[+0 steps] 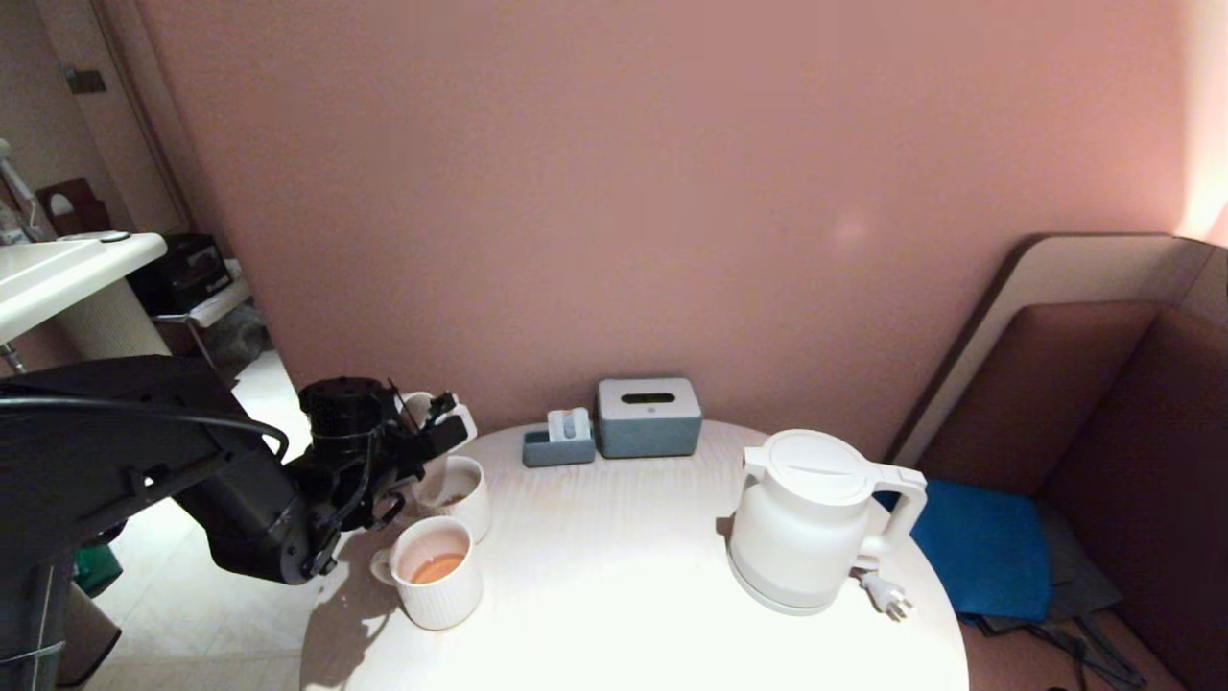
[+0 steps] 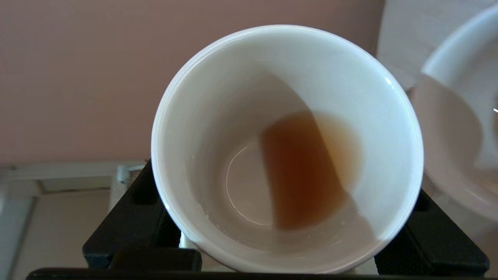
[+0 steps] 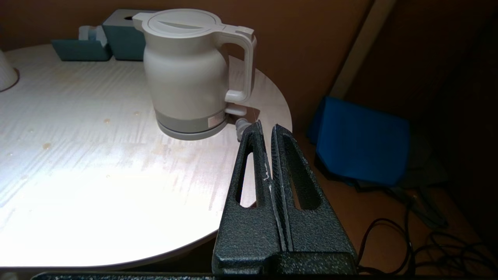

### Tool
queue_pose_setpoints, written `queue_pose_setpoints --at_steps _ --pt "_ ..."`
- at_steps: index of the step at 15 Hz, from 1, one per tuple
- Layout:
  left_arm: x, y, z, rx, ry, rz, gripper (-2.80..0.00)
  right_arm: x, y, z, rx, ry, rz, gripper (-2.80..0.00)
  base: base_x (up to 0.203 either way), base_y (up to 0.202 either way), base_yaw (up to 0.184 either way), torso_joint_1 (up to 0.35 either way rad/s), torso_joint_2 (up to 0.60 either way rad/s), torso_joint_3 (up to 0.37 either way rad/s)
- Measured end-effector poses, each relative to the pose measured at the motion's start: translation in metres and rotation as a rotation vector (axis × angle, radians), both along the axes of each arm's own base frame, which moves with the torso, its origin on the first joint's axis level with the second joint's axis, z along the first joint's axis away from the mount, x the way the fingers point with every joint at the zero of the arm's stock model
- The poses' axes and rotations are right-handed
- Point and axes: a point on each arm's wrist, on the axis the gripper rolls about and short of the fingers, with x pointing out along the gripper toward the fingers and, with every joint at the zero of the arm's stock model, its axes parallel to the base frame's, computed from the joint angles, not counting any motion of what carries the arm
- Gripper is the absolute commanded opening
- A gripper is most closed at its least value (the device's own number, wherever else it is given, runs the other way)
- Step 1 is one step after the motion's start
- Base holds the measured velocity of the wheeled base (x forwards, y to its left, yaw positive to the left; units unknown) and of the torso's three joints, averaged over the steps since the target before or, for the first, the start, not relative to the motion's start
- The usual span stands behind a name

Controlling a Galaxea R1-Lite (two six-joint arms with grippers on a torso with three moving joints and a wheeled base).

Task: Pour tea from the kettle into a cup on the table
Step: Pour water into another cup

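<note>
While tilted, cup (image 2: 288,147) mouth camera-ward.

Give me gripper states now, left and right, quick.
Left gripper: closed on the cup, tilted, some tea inside.
Right gripper: shut, empty, off the table edge near the kettle.

round pale table (image 1: 614,566), kettle (image 1: 811,523) at right, two ribbed mugs (image 1: 436,571) well left of kettle, grey-blue box (image 1: 649,416) and small tray (image 1: 558,446) behind

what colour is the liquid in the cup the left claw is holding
Translucent orange-brown tea, pooled low in the white cup. It shows best in the left wrist view.
</note>
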Motion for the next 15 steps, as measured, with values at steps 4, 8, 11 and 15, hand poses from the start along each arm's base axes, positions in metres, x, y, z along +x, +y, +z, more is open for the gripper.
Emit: queue_pose_setpoints --at_steps 4,8,11,15 --pt "0.007 -0.002 0.000 0.048 -0.010 -0.014 -2.80 0.000 0.000 0.000 0.000 0.000 0.000 -2.80 0.000 0.000 0.000 0.000 0.00 0.000" --pt "0.007 -0.006 -0.001 0.079 -0.008 -0.030 -2.80 0.000 0.000 0.000 0.000 0.000 0.000 -2.80 0.000 0.000 0.000 0.000 0.00 0.000" --pt "0.006 -0.009 -0.001 0.100 -0.005 -0.042 -2.80 0.000 0.000 0.000 0.000 0.000 0.000 -2.80 0.000 0.000 0.000 0.000 0.00 0.000" --pt "0.005 -0.011 -0.002 0.151 0.002 -0.060 -2.80 0.000 0.000 0.000 0.000 0.000 0.000 -2.80 0.000 0.000 0.000 0.000 0.00 0.000"
